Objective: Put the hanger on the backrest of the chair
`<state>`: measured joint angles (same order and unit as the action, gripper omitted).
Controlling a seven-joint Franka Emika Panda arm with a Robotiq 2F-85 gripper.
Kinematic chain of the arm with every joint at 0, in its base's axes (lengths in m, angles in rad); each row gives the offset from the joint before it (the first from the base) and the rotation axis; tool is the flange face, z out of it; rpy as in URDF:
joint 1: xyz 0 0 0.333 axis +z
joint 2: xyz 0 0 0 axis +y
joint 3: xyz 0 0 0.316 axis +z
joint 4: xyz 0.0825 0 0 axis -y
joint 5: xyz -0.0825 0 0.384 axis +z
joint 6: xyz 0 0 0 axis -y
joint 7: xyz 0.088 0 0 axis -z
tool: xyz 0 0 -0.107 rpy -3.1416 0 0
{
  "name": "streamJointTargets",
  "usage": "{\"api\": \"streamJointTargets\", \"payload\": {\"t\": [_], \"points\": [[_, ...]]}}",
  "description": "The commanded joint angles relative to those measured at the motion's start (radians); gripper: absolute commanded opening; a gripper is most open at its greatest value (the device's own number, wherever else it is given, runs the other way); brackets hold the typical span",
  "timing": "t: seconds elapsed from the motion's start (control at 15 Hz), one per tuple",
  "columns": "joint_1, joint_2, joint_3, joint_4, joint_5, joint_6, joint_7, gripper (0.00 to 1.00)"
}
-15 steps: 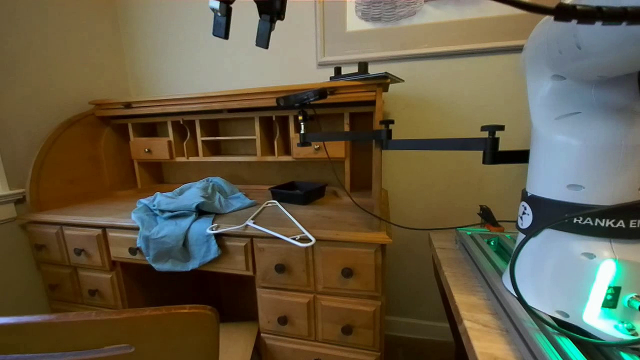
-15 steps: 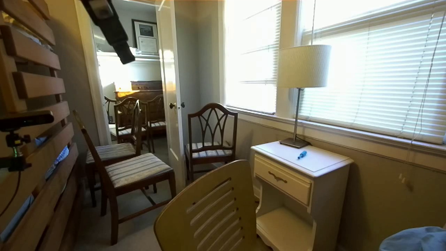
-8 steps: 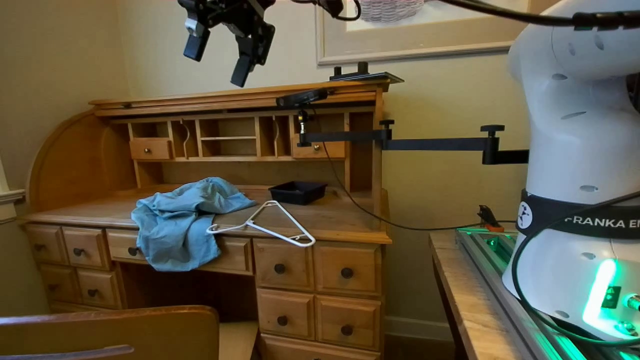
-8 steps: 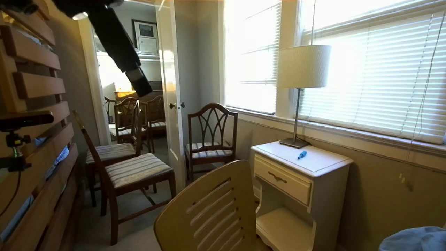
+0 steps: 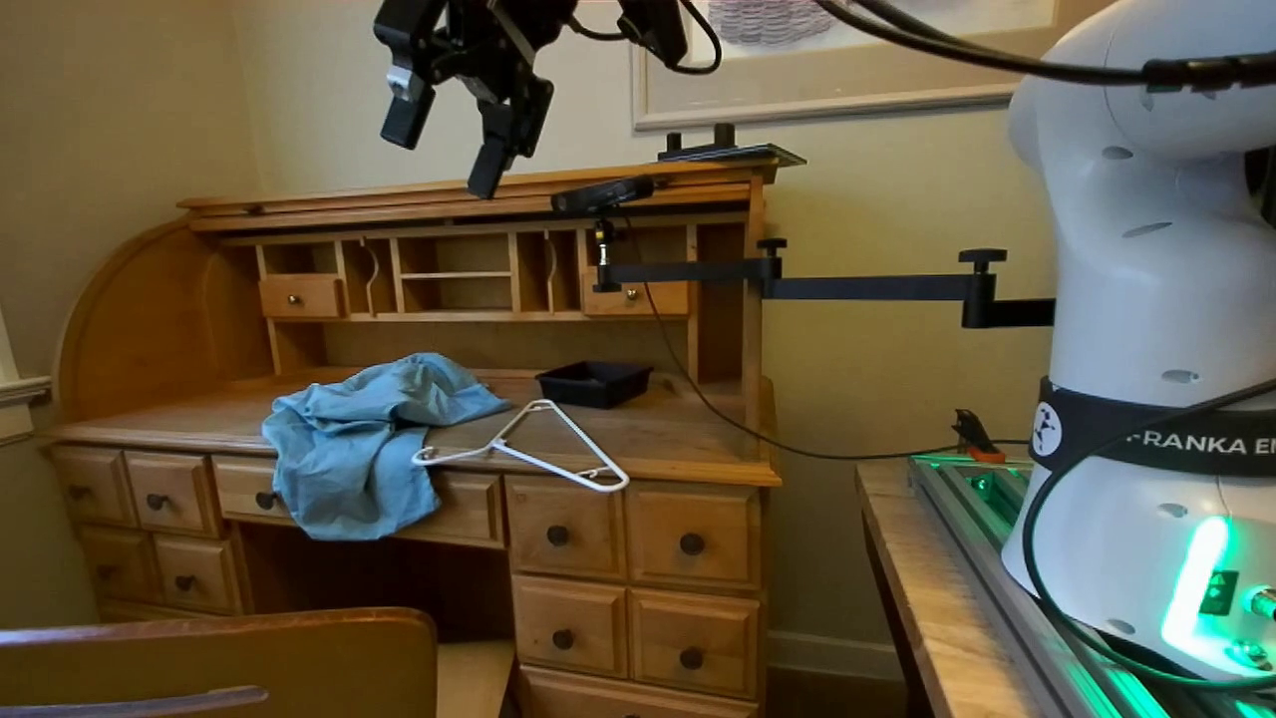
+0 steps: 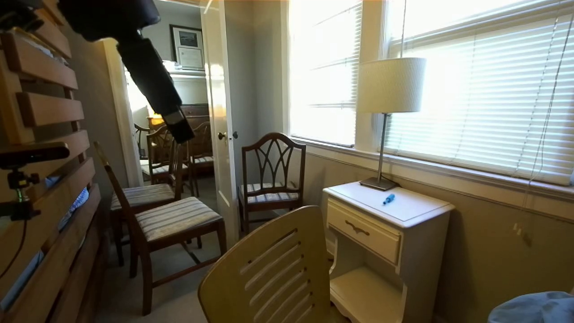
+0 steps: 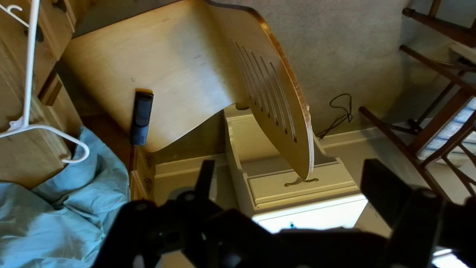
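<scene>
A white hanger (image 5: 546, 465) lies on the wooden desk (image 5: 698, 439), with one corner at its front edge and its hook beside a blue cloth. The hanger also shows at the left of the wrist view (image 7: 29, 74). The wooden chair's slotted backrest (image 5: 219, 663) stands in front of the desk. The backrest also shows in an exterior view (image 6: 278, 269) and in the middle of the wrist view (image 7: 275, 111). My gripper (image 5: 443, 156) is open and empty, high above the desk and apart from hanger and chair. It also shows in the wrist view (image 7: 289, 165).
The blue cloth (image 5: 369, 449) hangs over the desk edge. A black tray (image 5: 593, 386) sits behind the hanger. A camera arm (image 5: 867, 288) reaches across the desk's right side. A dark object (image 7: 142, 117) lies on the chair seat. A white nightstand (image 6: 403, 208) stands beyond the chair.
My gripper has come down into view, first leftward and down, then slightly right and lower, in an exterior view. It stays open. The hanger, cloth and chair have not moved.
</scene>
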<state>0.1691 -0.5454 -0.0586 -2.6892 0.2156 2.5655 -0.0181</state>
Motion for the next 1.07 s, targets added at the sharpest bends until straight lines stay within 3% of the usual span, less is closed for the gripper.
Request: {"api": "streamJointTargets", "payload": {"t": [0.0,0.47,0.87,1.0], "points": [[-0.087,0.071,0.009,0.012,-0.029,-0.008,0.043,1.00],[-0.223,0.275,0.000,0.019,-0.042,0.031,0.094,1.00],[-0.270,0.437,0.012,0.029,-0.145,0.159,0.181,1.00],[-0.294,0.487,0.011,0.045,-0.224,0.166,0.230,1.00]]}}
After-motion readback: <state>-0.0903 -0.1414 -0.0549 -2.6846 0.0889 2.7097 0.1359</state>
